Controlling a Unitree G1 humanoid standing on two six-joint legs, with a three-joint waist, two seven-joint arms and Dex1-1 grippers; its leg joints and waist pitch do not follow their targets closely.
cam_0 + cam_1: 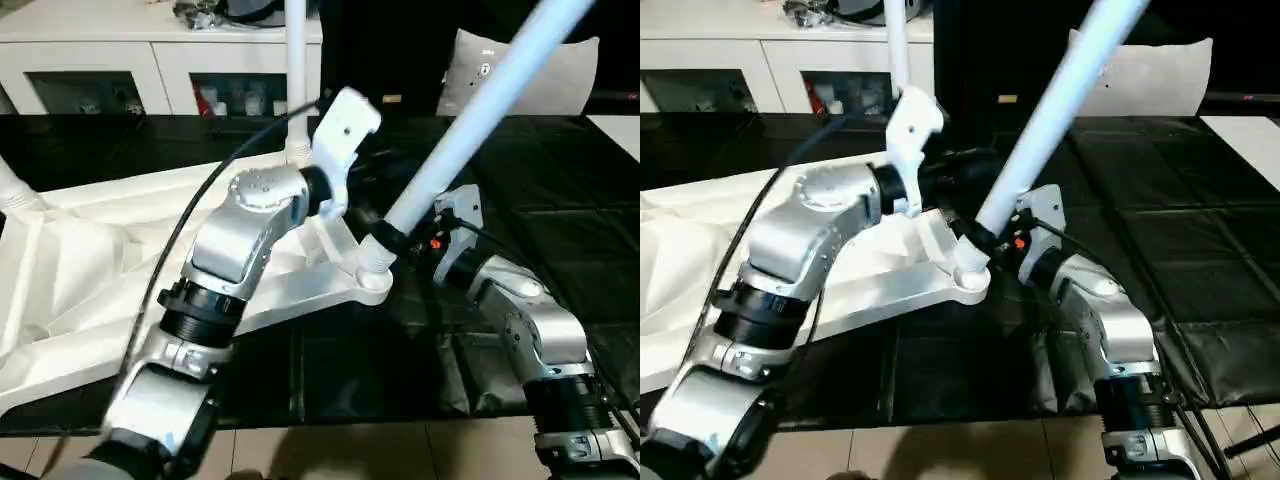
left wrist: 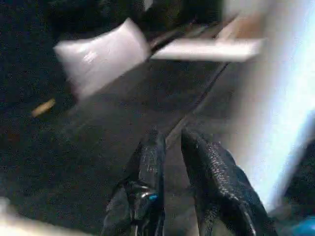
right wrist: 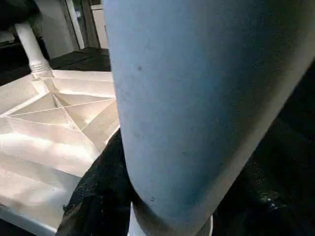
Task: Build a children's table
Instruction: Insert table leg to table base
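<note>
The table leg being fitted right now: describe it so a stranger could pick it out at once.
Find the white tabletop lying underside up on the black surface. At its near corner socket stands a long white leg, its foot gripped by the right gripper. Unlike the upright leg behind it, this one leans steeply away to the right.

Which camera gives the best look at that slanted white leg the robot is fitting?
The right eye view: the leg runs from the corner socket up out of frame. The left eye view shows much the same. The right wrist view has a close slab of it; the left wrist view a pale blur.
</note>
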